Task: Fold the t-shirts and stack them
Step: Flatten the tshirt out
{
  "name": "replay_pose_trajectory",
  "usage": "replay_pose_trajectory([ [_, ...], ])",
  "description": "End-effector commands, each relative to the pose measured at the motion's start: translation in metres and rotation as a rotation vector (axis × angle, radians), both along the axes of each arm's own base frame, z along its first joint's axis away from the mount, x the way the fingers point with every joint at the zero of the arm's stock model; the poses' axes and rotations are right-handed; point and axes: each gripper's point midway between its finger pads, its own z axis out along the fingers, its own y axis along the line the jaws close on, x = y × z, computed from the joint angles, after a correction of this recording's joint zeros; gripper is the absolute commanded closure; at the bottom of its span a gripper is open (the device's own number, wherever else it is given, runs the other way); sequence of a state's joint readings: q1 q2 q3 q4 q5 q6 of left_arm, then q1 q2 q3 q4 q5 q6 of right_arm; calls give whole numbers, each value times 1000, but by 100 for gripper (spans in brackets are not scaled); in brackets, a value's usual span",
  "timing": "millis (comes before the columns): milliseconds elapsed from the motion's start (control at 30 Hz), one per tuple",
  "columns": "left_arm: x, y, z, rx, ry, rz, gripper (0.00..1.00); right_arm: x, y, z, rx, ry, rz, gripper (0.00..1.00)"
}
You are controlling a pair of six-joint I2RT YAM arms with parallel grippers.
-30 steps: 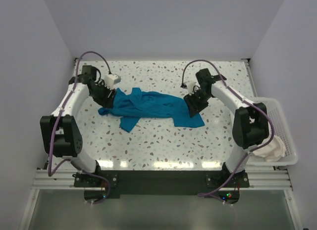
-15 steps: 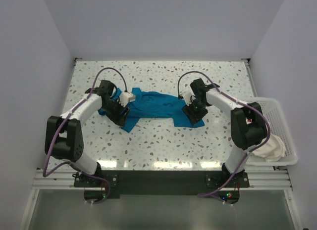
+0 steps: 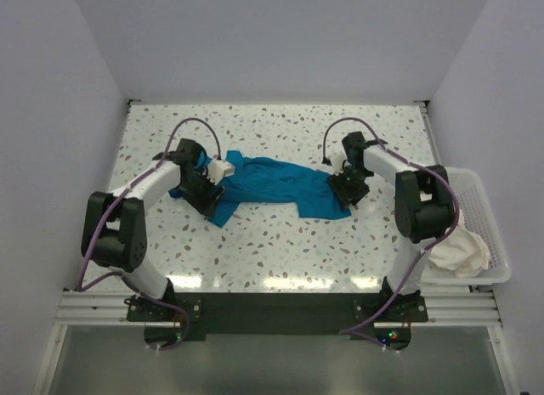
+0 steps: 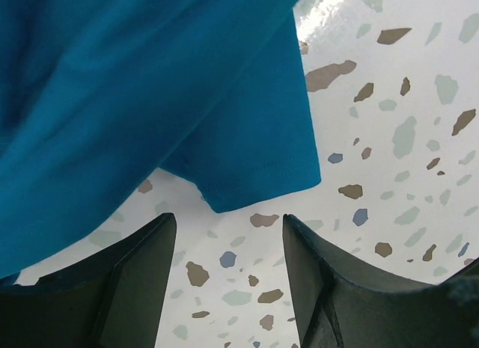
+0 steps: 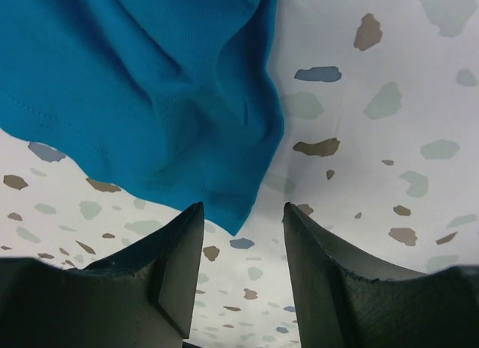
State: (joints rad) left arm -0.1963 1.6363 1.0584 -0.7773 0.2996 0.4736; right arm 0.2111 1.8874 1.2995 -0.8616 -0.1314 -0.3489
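A teal-blue t-shirt (image 3: 272, 184) lies crumpled across the middle of the speckled table. My left gripper (image 3: 206, 203) is open and low over the table at the shirt's lower-left sleeve. In the left wrist view the sleeve's hem (image 4: 247, 161) lies just beyond the gripper (image 4: 228, 239), with nothing between the fingers. My right gripper (image 3: 347, 196) is open at the shirt's right bottom corner. In the right wrist view that corner (image 5: 224, 206) sits at the mouth of the gripper (image 5: 243, 228), next to the left finger (image 5: 176, 266). A white shirt (image 3: 461, 252) lies bundled in the basket.
A white plastic mesh basket (image 3: 480, 200) hangs off the table's right edge, beside the right arm's base. White walls close in the table at the back and on both sides. Cables loop above both wrists.
My left arm moved a short way to the shirt's lower-left sleeve. My right gripper shifted right, off the cloth to its right corner. The shirt stayed as it was.
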Motion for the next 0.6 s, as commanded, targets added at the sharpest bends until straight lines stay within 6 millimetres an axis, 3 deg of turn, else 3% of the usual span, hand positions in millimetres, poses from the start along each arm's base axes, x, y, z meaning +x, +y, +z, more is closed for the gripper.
replay_pose_trajectory([
  [0,33,8,27,-4,-99,58,34,2,3,-8,-5,7,-28,50],
  [133,67,36,62,-11,-176,112,32,-1,5,-19,4,36,-45,51],
  [233,84,72,70,7,-190,176,31,-4,4,-28,-6,56,-44,60],
  [267,87,78,71,20,-193,182,31,-5,4,-29,-7,60,-44,65],
  [400,99,96,63,74,-194,191,30,-8,6,-29,20,90,-46,100],
  [567,102,95,43,61,-158,175,29,0,-1,-6,92,80,-97,100],
])
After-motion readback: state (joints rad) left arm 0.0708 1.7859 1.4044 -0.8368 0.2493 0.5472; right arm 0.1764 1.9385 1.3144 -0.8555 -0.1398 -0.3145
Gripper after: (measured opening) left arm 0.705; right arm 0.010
